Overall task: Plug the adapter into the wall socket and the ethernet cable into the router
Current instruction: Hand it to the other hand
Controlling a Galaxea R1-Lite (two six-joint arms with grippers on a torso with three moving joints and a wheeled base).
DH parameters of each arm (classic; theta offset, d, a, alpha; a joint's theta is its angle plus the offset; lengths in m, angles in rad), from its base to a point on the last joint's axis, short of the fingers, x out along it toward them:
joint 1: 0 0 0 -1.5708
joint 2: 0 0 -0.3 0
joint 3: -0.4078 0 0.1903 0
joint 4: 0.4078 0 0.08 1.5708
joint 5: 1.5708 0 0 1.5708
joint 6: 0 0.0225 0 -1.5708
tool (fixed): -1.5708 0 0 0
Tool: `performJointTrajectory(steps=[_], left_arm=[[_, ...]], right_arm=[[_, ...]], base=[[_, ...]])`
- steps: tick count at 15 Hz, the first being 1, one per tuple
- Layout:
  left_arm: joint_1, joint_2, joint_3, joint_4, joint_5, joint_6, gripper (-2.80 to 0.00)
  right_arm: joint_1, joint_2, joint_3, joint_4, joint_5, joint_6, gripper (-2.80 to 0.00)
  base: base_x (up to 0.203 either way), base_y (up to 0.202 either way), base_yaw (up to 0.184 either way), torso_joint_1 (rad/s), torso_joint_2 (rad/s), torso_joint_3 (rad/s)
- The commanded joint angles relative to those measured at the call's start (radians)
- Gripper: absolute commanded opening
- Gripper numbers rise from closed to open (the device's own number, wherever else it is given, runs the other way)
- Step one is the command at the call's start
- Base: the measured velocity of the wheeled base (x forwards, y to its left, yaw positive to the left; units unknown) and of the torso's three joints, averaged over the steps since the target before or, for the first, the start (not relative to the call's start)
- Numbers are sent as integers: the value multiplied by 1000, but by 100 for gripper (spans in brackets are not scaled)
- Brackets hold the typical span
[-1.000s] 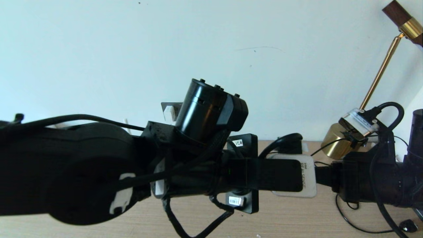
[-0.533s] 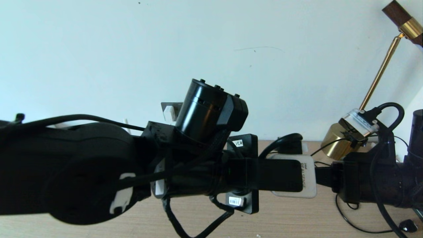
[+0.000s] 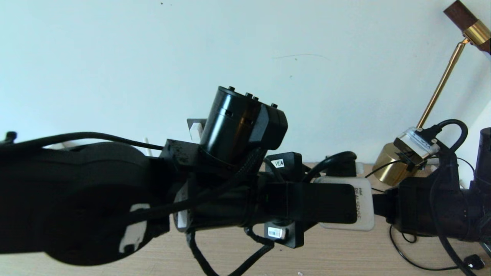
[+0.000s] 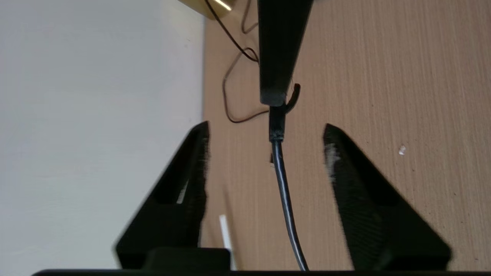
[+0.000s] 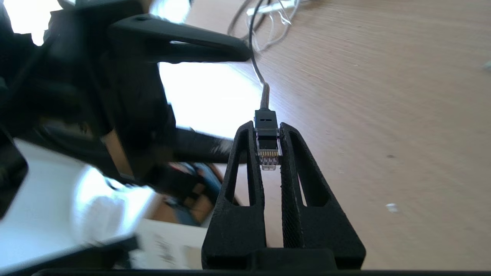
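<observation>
You have a light wooden tabletop [image 3: 345, 253] with a fine grain, running back to a pale wall. On its far right stands a round brass lamp base [image 3: 387, 168]. A thin black cord [image 3: 412, 260] loops on the wood near the right edge.

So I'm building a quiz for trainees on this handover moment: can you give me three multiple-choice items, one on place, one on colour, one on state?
1. Where is the ethernet cable plug?
A. Between the right gripper fingers
B. Lying on the desk
C. In the router

2. What colour is the plug's boot?
A. White
B. Black
C. Gold

3. How is the left gripper?
A. Shut on the cable
B. Shut on nothing
C. Open

Key: A, the fingers clamp the clear plug in the right wrist view; B, the boot above the clip is black; C, the left fingers stand apart either side of the cable.
</observation>
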Motion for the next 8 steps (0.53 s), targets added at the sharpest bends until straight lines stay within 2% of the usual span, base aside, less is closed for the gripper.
performJointTrajectory(steps=[1, 4, 6, 8], left_arm=[[7, -69, 43, -8, 0, 14, 0], [22, -145, 143, -148, -2, 60, 0], [21, -185, 202, -234, -9, 101, 0], [20, -215, 253, -349, -26, 131, 0]], right_arm=[[-1, -18, -18, -3, 4, 94, -280], [-11, -34, -95, -1, 9, 396, -280], [-13, -32, -124, 1, 28, 542, -280], [-15, -26, -158, 6, 112, 706, -280]], base=[[0, 0, 0, 0, 0, 0], [0, 0, 0, 0, 0, 0], [0, 0, 0, 0, 0, 0], [0, 0, 0, 0, 0, 0]])
